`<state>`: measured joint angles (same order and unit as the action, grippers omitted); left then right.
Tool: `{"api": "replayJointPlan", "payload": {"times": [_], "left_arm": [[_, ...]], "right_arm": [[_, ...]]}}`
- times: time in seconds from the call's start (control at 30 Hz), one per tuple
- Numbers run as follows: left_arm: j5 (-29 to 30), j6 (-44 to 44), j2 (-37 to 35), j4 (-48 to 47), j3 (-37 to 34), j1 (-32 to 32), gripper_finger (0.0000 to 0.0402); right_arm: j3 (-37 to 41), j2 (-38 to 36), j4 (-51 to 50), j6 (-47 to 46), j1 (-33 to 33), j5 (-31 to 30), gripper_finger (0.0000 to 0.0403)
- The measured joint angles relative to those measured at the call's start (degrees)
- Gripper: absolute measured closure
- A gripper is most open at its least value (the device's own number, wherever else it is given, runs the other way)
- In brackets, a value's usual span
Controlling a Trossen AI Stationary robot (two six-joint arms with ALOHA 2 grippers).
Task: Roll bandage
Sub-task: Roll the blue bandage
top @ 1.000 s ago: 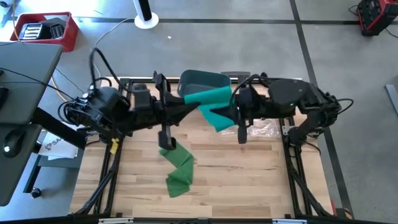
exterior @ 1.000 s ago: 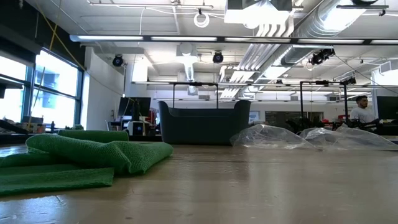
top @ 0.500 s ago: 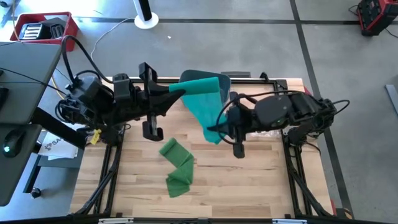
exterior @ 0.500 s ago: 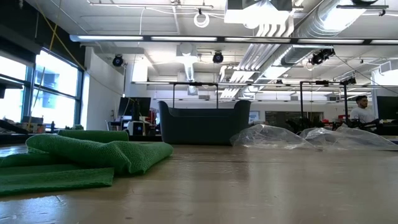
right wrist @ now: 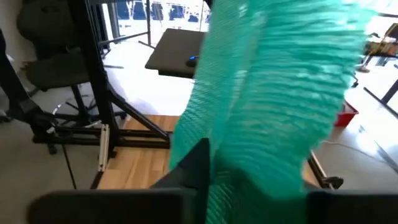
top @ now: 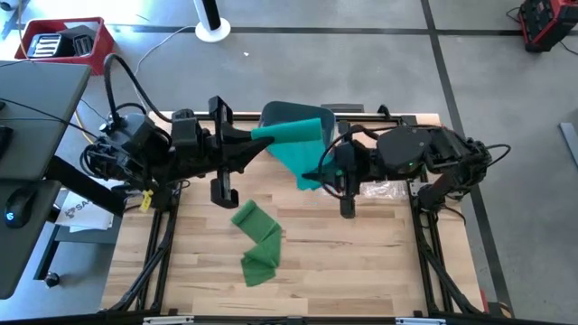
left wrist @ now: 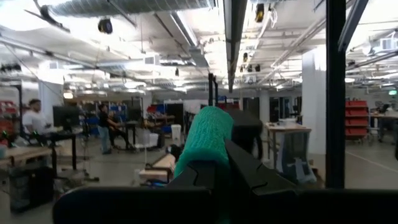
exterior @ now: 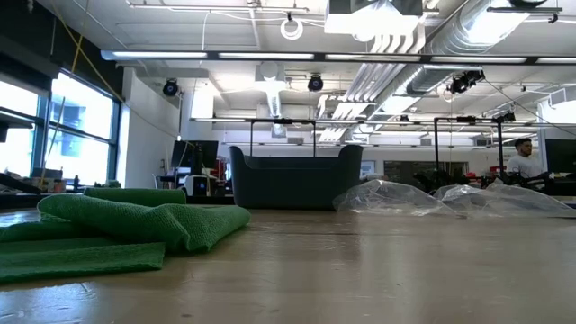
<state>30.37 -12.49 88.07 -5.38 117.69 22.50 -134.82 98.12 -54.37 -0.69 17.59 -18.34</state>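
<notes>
A teal bandage (top: 298, 149) is held in the air between my two grippers, above the table's far middle. My left gripper (top: 263, 137) is shut on its left end and my right gripper (top: 318, 177) is opening at its lower right end. The bandage also shows in the left wrist view (left wrist: 205, 140) and the right wrist view (right wrist: 273, 106). A green bandage (top: 256, 240) lies loosely folded on the table (top: 361, 262), nearer the front; it also shows in the low view (exterior: 135, 220). My left gripper pinches the teal bandage's bunched end (left wrist: 208, 155) between its two fingers (left wrist: 249, 177), coming level from the table's left. The bandage runs away from the fingers, clear of the table. My right gripper is opening its two fingers at the bandage's lower edge (right wrist: 217, 155), coming from the table's right. The cloth spreads wide beyond the fingers; one layer or several, I cannot tell. It is lifted clear of the table.
A dark bin (top: 298, 114) stands at the table's far middle, also in the low view (exterior: 292, 175). Crumpled clear plastic bags (top: 388, 190) lie at the far right. A red crate (top: 63, 41) sits on the floor beyond the table's left.
My left gripper has drawn back toward the table's left and far edge. My right gripper has gone toward the left and near edge, then a little back. The teal bandage, bunched between them before, now spreads out as a wider sheet.
</notes>
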Motion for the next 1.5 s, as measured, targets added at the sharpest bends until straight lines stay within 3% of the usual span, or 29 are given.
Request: {"api": "replayJointPlan", "payload": {"times": [0.23, 0.43, 0.67, 0.8, 0.97, 1.07, 1.2, 1.37, 1.5], "left_arm": [[-1.4, 4.66, 1.0, -3.29, 0.04, 0.33, 0.0396], [-0.99, 6.38, 2.7, -1.61, 0.04, -0.1, 0.0396], [-1.28, 6.44, 4.17, 3.27, 0.04, -0.42, 0.0396], [-8.31, 6.44, 3.96, 4.8, 0.07, -0.43, 0.0396], [-21.26, 6.46, 3.3, 4.8, 0.07, -1.15, 0.0396], [-25.81, 5.71, 2.63, 3.98, 0.07, -1.63, 0.0396], [-26.76, 6.45, 1.95, 1.99, 0.07, -3.06, 0.0396], [-26.51, 7.68, 0.99, -0.13, 0.07, -4.26, 0.0396], [-21.55, 9.68, 1.1, -1.08, 0.07, -5.24, 0.0396]], "right_arm": [[0.02, -2.72, -5.02, -1.82, -0.73, -3.8, 0.026], [0.0, -6.23, -8.09, -0.61, -0.73, -4.48, 0.0254], [0.0, -7.16, -7.76, 5.52, -0.71, 1.6, 0.0254], [0.0, -5.81, -7.75, 5.41, -0.85, 2.3, 0.0252], [0.02, -2.82, -4.82, -0.31, -1.52, 2.05, 0.0229], [0.02, -2.11, -3.99, -2.08, -1.1, 1.37, 0.0212], [0.02, -2.06, -8.81, -11.26, 0.16, -6.14, 0.0209], [0.0, -2.18, -16.8, -20.45, 3.02, -7.66, 0.021], [0.0, -1.5, -20.35, -25.3, 7.68, -11.85, 0.0211]]}}
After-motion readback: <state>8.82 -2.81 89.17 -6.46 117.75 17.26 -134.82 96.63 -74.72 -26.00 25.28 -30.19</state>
